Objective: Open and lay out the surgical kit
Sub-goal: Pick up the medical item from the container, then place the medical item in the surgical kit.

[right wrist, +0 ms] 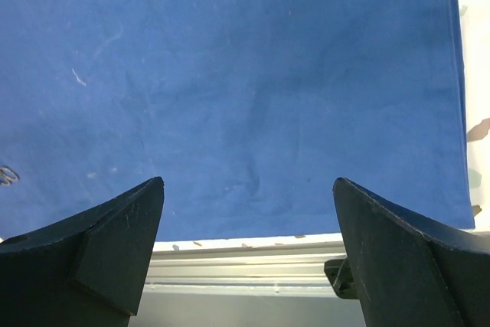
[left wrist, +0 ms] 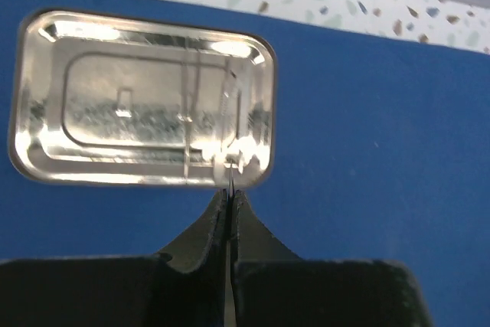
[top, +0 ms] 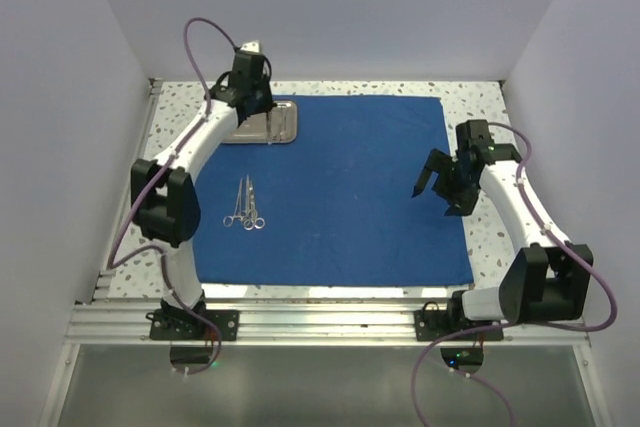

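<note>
The royal-blue cloth lies spread flat over the table. A shiny steel tray sits on its far left corner. My left gripper hangs over the tray's near right edge. In the left wrist view the gripper is shut on a thin silver instrument, apparently the tweezers, whose tip reaches into the tray. Ring-handled scissors and forceps lie side by side on the cloth's left part. My right gripper hovers open over the cloth's right side, nothing between its fingers.
Speckled tabletop shows around the cloth. An aluminium rail runs along the near edge, also seen in the right wrist view. White walls close in the left, back and right.
</note>
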